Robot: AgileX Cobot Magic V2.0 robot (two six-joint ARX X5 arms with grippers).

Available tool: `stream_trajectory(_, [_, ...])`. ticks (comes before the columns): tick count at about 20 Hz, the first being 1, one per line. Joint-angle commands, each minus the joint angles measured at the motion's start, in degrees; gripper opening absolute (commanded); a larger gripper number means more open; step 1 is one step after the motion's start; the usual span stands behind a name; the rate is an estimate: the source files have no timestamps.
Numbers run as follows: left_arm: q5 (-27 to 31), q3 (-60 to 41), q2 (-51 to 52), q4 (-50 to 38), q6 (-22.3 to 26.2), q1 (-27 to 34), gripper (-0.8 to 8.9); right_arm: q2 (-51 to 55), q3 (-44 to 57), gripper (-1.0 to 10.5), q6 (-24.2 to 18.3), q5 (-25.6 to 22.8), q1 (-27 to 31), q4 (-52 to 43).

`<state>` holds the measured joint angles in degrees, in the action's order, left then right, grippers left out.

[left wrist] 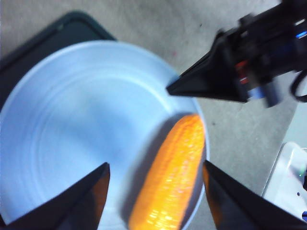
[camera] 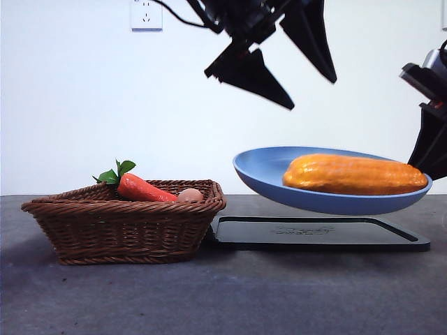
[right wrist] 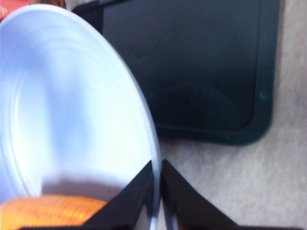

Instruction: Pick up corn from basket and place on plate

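Note:
The corn, a long yellow-orange cob, lies on the blue plate, which hangs tilted in the air above the black tray. My right gripper is shut on the plate's right rim; its wrist view shows the jaws pinching the rim of the plate beside the corn. My left gripper hangs open above the plate with nothing in it. Its wrist view looks down past the open jaws onto the corn and plate. The wicker basket stands at the left.
In the basket lie a red-orange carrot with green leaves and a small peach-pink ball. A flat black tray rests on the table under the plate, touching the basket's right side. A wall socket is behind.

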<state>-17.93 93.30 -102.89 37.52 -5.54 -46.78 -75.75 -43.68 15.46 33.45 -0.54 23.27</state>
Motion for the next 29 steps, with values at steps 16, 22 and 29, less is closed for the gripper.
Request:
stream_trajectory(16, [-0.09,3.06,1.42,1.99,0.98,-0.37,3.16,-32.54,-26.45,0.0,-0.28,-2.32,-0.09,3.74])
stream_trajectory(22, [-0.09,3.06,1.42,1.95,0.98,-0.37,3.16,-33.81,-26.45,0.4,-1.14,-3.48,-0.26,4.26])
stream_trajectory(29, [-0.07,3.06,1.42,1.95,1.03,-0.15,3.16,-29.44,-26.47,2.0,-2.86,-3.61,0.26,6.93])
